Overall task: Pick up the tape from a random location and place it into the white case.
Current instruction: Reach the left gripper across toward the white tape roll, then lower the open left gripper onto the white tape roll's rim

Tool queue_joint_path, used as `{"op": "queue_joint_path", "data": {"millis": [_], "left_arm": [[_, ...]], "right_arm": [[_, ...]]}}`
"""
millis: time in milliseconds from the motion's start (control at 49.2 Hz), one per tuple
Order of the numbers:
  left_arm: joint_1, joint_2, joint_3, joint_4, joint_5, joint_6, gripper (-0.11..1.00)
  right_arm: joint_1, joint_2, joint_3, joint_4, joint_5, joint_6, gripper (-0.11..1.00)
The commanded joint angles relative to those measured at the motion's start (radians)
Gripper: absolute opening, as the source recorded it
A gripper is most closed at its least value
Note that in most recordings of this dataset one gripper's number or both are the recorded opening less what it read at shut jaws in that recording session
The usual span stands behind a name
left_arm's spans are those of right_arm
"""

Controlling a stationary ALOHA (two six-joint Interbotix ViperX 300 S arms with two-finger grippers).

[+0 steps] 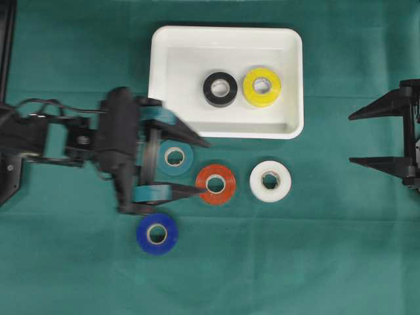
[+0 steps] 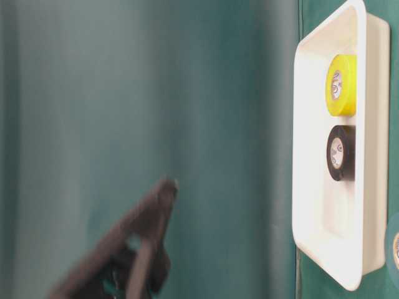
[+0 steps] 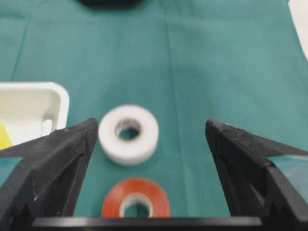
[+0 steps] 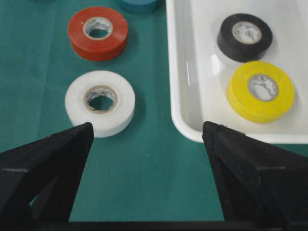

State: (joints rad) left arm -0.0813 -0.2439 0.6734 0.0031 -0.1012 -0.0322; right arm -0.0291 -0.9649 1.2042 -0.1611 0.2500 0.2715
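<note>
Left gripper (image 1: 199, 164) was spread wide over teal roll (image 1: 174, 157). Risk: lower finger clips red roll (image 1: 216, 184) at 8 o'clock, knocking it.

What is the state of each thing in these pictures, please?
white case: holds two rolls
black tape: in case
yellow tape: in case
teal tape: on cloth, between open pincer fingers
red tape: on cloth
white tape: on cloth
blue tape: on cloth
left pincer: open, empty
right pincer: open, empty
</note>
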Motion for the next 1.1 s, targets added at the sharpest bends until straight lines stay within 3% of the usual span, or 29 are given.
{"op": "queue_joint_path", "data": {"millis": [0, 366, 732, 875, 1078], "left_arm": [[0.002, 0.054, -0.106, -0.003, 0.014, 0.000, 0.91], [0.002, 0.282, -0.414, 0.000, 0.121, 0.043, 0.91], [0.002, 0.354, -0.531, -0.003, 0.189, 0.026, 0.91], [0.002, 0.379, -0.586, -0.003, 0.291, 0.005, 0.91], [0.003, 0.457, -0.753, 0.000, 0.580, 0.003, 0.91]], "right_arm": [[0.002, 0.008, -0.015, 0.000, -0.009, 0.000, 0.87], [0.003, 0.008, -0.015, -0.003, -0.006, 0.000, 0.87], [0.002, 0.008, -0.014, -0.003, -0.003, 0.000, 0.87], [0.002, 0.009, -0.014, -0.005, -0.003, -0.002, 0.87], [0.002, 0.009, -0.014, -0.006, -0.003, -0.002, 0.87]]}}
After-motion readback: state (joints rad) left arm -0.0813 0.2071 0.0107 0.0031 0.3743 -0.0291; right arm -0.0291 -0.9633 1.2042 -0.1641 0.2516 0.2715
